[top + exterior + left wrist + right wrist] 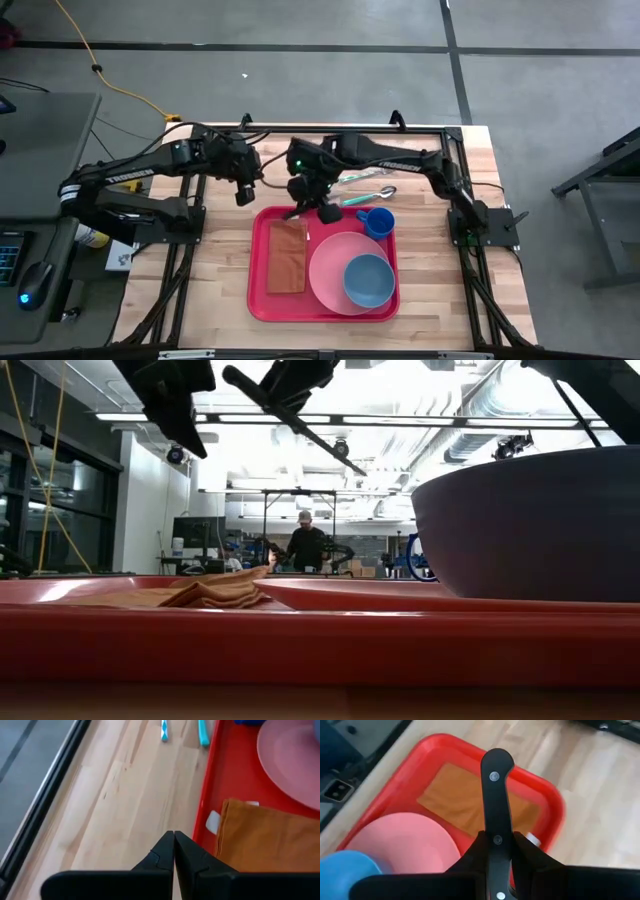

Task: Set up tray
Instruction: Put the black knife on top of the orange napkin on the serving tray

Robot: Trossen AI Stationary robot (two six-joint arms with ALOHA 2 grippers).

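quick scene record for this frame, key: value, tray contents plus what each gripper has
tray: large red plastic rectangular tray, on the wooden table
on tray: brown cloth napkin, round pink plate with blue bowl, blue cup
off tray: teal-handled utensils beside its far edge
right gripper: shut on a black-handled knife, above the napkin
left gripper: shut, empty, over bare table beside the tray

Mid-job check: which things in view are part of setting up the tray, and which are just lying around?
Job: tray, napkin, pink plate, blue bowl, blue cup, black-handled utensil in the right gripper, teal-handled utensils on the table.
Lying about: yellow cable on the floor, computer mouse on the side desk.
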